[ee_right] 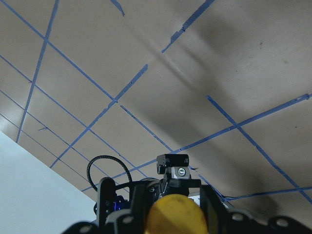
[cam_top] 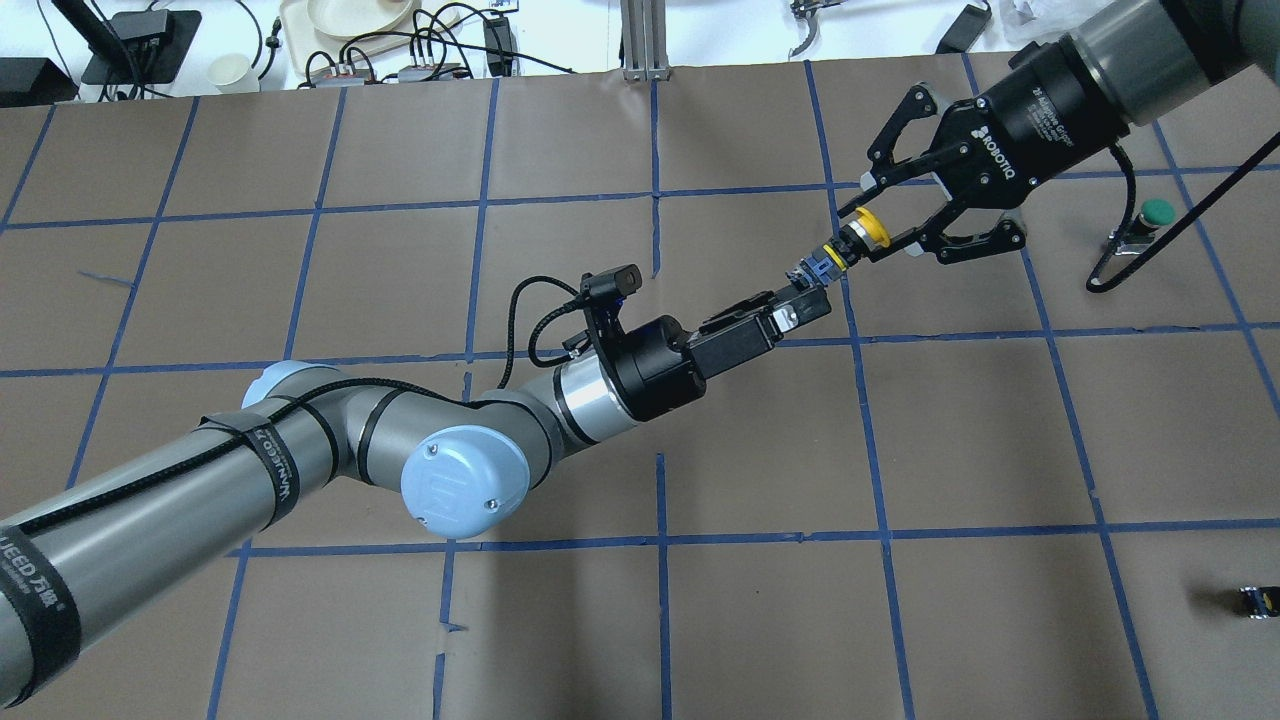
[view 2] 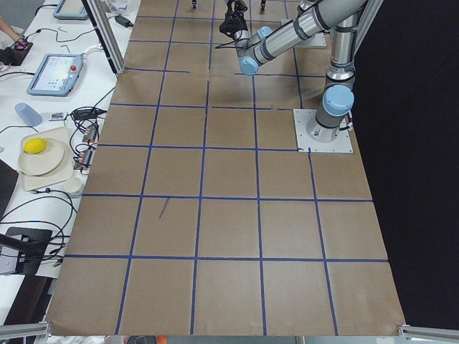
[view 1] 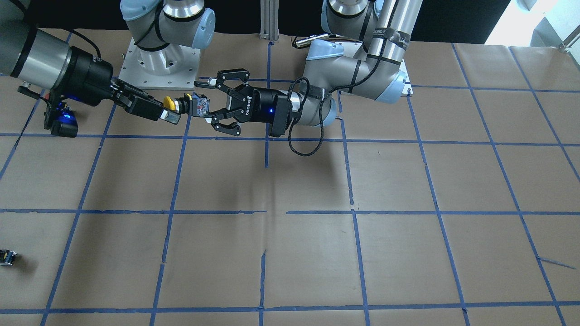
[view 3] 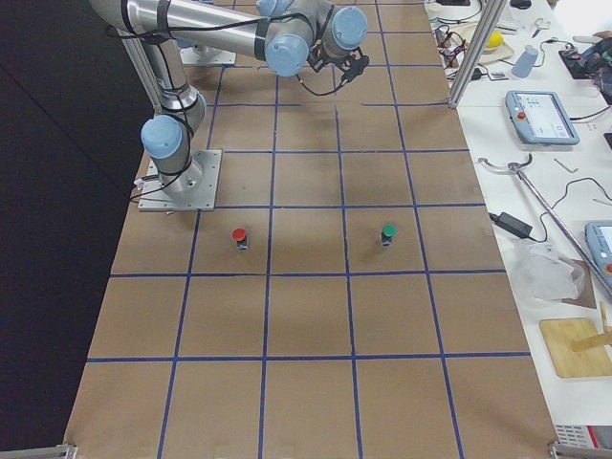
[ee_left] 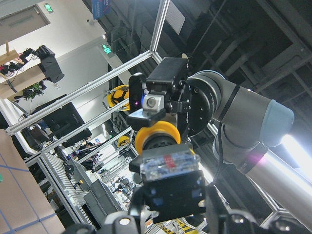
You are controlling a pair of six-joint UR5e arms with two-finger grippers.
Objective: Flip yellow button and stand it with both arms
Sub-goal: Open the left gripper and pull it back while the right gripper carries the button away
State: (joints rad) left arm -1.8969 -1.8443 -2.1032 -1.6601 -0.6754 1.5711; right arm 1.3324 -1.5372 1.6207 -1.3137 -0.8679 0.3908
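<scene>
The yellow button hangs in mid-air between my two grippers, lying sideways, with its black body toward the left arm. My right gripper is shut on the yellow cap; in the front view it shows edge-on. My left gripper is open and straddles the black body, with a gap under its upper finger; overhead it shows edge-on. The cap also shows in the left wrist view and the right wrist view.
A green button stands under the right arm, and a red button stands near the right base. In the front view only the green button's body shows, at the left edge. The arm bases are bolted at the table's back.
</scene>
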